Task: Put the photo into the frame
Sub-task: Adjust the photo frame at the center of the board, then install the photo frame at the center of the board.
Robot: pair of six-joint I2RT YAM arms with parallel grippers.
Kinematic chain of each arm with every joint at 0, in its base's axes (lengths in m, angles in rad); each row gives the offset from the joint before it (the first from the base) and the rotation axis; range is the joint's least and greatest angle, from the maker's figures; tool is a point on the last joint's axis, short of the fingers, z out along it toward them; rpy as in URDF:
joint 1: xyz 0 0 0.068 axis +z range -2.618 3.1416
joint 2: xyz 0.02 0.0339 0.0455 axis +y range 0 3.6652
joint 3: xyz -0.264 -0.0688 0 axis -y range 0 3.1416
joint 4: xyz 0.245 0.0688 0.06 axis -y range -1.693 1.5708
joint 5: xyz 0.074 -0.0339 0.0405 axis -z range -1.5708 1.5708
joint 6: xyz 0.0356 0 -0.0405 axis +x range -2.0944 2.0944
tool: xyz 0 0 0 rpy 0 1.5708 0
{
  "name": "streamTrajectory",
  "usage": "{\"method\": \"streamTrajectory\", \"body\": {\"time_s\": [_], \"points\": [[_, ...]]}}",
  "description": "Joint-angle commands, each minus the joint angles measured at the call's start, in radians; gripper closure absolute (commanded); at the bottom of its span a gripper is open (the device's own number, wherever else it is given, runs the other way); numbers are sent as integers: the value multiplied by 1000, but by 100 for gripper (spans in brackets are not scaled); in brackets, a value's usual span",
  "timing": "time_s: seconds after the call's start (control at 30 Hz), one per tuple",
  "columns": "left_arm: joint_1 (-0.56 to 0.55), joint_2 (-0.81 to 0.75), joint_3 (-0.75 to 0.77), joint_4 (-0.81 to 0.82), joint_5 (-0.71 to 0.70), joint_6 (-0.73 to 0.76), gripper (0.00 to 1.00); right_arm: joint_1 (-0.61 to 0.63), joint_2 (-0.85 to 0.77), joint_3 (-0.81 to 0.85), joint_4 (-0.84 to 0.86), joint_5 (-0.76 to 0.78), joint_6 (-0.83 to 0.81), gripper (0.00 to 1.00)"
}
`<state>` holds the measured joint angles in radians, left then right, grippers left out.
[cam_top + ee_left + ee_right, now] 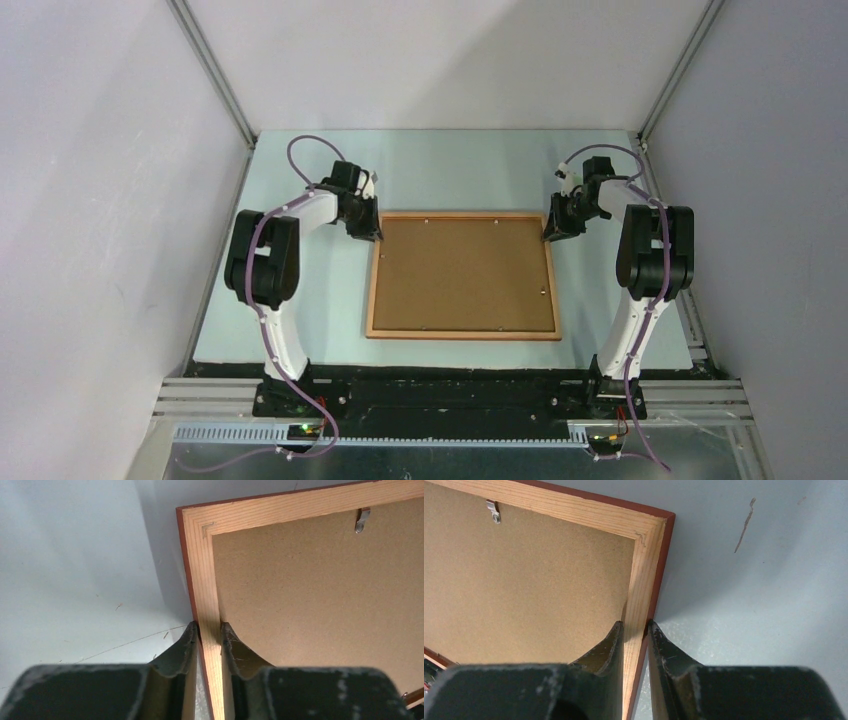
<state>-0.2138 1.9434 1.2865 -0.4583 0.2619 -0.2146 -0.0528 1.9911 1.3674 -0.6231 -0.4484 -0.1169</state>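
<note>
The frame (460,335) lies back side up in the middle of the table, its pale wooden moulding around a brown backing board (462,272). The photo is hidden. My left gripper (365,232) sits at the frame's left side near the far left corner. In the left wrist view the gripper (209,630) is shut on the moulding (205,580), one finger on each side. My right gripper (555,232) sits at the far right corner. In the right wrist view the gripper (635,627) is likewise shut on the moulding (644,570).
Small metal clips (362,520) (493,510) hold the backing board along the far edge. The pale table surface (460,170) is bounded by grey walls on three sides. Both arm bases stand at the near edge.
</note>
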Motion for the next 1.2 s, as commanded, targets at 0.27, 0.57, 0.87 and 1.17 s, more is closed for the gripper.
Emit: {"method": "streamTrajectory", "body": {"time_s": [0.27,0.57,0.87,1.17], "points": [[-11,-13,-35,2,25,-18,100,-12,-58,-5,-11,-26,-49,75],[-10,-12,-70,8,52,-64,100,-19,-96,-5,-38,-31,-74,51],[-11,-1,-82,30,68,-82,100,-8,-222,-146,-87,13,-140,43],[-10,-2,-83,36,66,-74,100,66,-387,-322,-105,84,-180,41]]}}
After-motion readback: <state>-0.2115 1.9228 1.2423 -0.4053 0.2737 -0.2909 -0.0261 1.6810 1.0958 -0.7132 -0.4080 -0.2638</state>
